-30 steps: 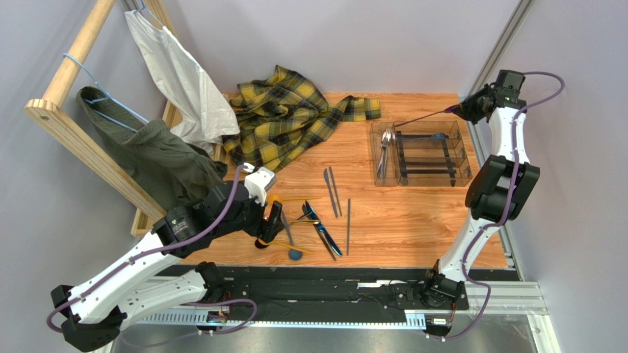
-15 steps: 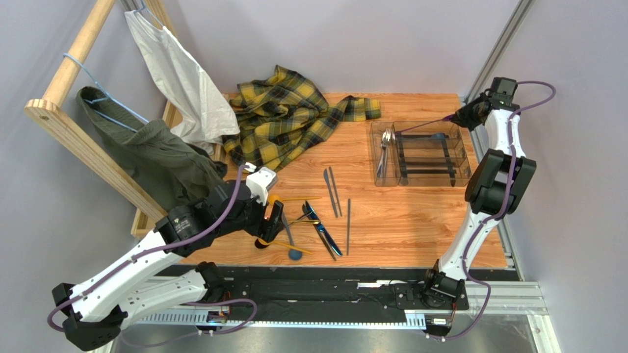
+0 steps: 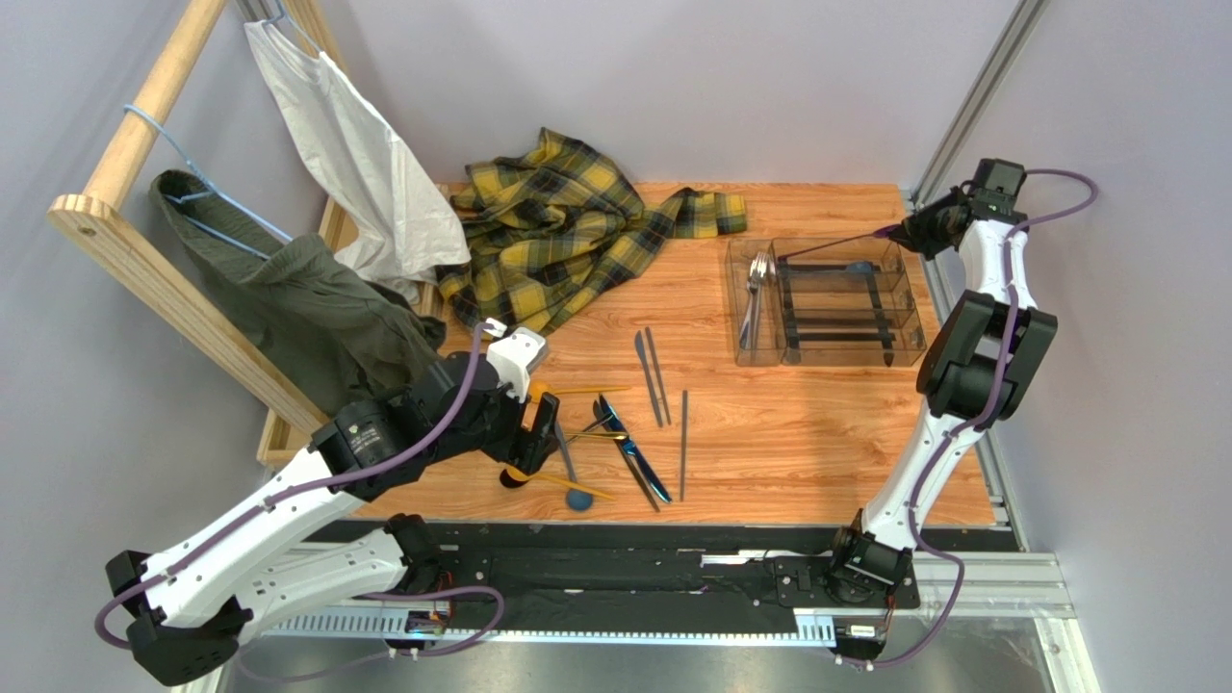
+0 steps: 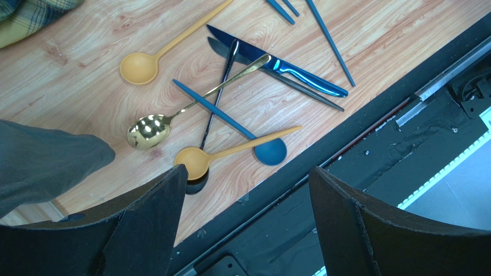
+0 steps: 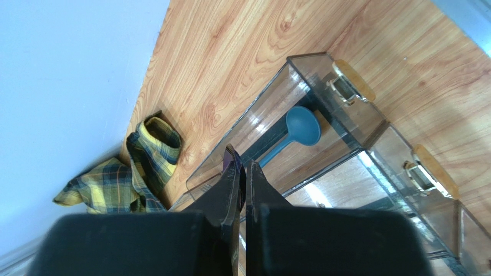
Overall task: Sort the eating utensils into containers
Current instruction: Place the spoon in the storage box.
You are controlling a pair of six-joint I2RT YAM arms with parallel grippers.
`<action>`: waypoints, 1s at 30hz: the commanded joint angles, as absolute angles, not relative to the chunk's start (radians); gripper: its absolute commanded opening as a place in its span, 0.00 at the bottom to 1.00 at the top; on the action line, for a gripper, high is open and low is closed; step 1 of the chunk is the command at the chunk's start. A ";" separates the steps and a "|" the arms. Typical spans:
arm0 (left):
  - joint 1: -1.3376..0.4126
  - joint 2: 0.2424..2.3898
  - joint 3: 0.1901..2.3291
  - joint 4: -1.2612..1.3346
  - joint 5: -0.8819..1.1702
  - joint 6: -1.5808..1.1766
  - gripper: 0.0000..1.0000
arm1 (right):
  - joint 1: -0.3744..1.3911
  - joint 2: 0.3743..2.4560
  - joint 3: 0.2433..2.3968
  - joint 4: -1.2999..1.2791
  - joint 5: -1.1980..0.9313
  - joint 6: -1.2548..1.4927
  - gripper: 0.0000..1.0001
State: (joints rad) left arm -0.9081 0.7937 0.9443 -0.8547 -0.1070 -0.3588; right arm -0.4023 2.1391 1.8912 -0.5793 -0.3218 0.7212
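Observation:
The clear compartment tray (image 3: 908, 296) stands at the back right, with silver forks (image 3: 755, 289) in its left slot and a teal spoon (image 5: 299, 129) in a far slot. My right gripper (image 3: 914, 231) is shut on a slim iridescent purple piece (image 3: 832, 244) that reaches out over the tray; its tip shows between the fingers in the right wrist view (image 5: 233, 155). My left gripper (image 4: 248, 172) is open and empty above the table's near edge. Just beyond it lie yellow spoons (image 4: 138, 68), a shiny gold spoon (image 4: 147, 129), a teal spoon (image 4: 269, 152) and a blue knife (image 4: 288, 69).
Dark grey knives and a stick (image 3: 655, 378) lie mid-table. A yellow plaid cloth (image 3: 557, 231) is heaped at the back. A wooden rack (image 3: 138, 246) with hanging clothes stands on the left. A black rail (image 4: 369, 144) runs along the near edge.
My right gripper has shifted slightly to the right and down with the purple piece still in it. The left arm has barely moved.

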 commanded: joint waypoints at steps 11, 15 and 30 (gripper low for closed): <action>-0.904 0.811 0.943 -0.851 -0.120 -0.374 0.86 | -0.426 2.134 1.868 -0.514 -0.324 0.753 0.00; -0.904 0.815 0.942 -0.851 -0.120 -0.374 0.86 | -0.413 2.135 1.867 -0.522 -0.301 0.738 0.01; -0.904 0.813 0.943 -0.856 -0.138 -0.382 0.86 | -0.371 2.108 1.852 -0.538 -0.250 0.701 0.38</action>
